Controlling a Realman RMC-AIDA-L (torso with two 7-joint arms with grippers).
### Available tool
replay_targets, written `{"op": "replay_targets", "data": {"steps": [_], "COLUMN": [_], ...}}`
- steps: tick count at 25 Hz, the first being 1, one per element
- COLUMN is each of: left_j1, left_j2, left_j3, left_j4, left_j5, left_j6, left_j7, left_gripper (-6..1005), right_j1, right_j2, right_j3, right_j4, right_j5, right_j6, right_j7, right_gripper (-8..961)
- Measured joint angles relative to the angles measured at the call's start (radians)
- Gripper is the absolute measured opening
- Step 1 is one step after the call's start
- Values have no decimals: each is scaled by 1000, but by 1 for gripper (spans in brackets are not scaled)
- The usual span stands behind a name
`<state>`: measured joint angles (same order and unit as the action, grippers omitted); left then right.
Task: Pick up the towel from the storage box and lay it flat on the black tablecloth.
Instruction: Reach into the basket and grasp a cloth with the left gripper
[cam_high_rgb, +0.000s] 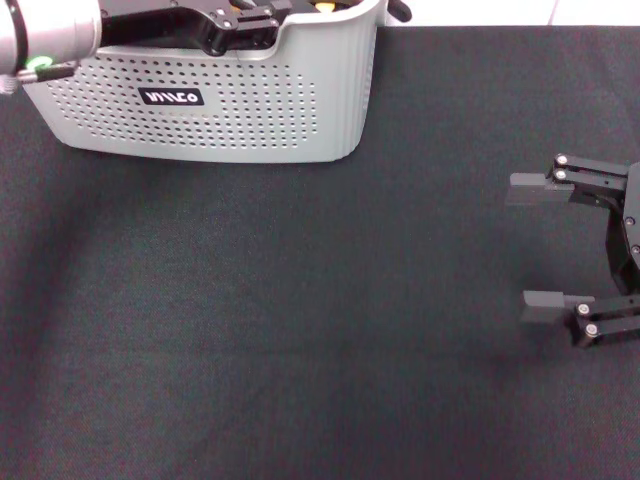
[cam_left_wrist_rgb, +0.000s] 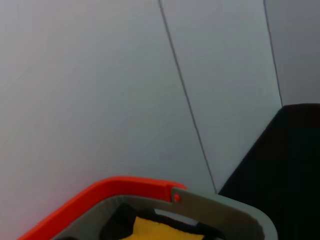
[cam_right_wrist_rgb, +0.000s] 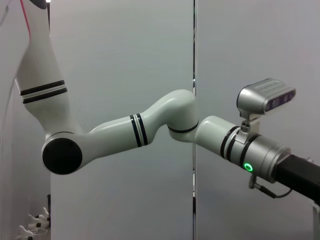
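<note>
The black tablecloth (cam_high_rgb: 300, 330) covers the bench. The storage box (cam_high_rgb: 220, 100) stands at its far left, the left hand (cam_high_rgb: 245, 22) over its opening, fingers' state unclear. The right hand (cam_high_rgb: 545, 245) hovers right, fingers apart. The towel (cam_left_wrist_rgb: 160, 229) lies inside the box.

Bare black tablecloth (cam_high_rgb: 280, 320) between storage box (cam_high_rgb: 300, 110) at far left and right gripper (cam_high_rgb: 545, 245).
</note>
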<state>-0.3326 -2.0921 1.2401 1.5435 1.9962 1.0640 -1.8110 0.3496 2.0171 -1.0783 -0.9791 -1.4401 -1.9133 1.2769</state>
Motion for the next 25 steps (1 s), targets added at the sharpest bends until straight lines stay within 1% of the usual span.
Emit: {"op": "replay_targets", "data": {"steps": [8, 13, 16, 19, 25], "left_j1": [36, 59, 81, 111, 140], "left_j2": [-2, -2, -5, -6, -6], "left_j3": [15, 33, 62, 111, 193], "left_j4": [33, 31, 16, 11, 7], "left_j5": [-11, -65, -110, -145, -142], "left_j6": [-1, -6, -25, -93, -226], "left_j7": [165, 294, 404, 499, 602], "left_gripper": [698, 689, 683, 677, 666], "right_j1": [2, 3, 3, 3, 3], "right_j2": [-1, -2, -2, -1, -1], "right_j3": [4, 5, 5, 10, 15], "right_j4": [7, 8, 8, 8, 8], "right_j5": [0, -1, -2, -2, -2], "right_j6": [1, 11, 11, 12, 13], "right_j7": [-2, -2, -3, -3, -4], "right_gripper": [849, 849, 849, 848, 848]}}
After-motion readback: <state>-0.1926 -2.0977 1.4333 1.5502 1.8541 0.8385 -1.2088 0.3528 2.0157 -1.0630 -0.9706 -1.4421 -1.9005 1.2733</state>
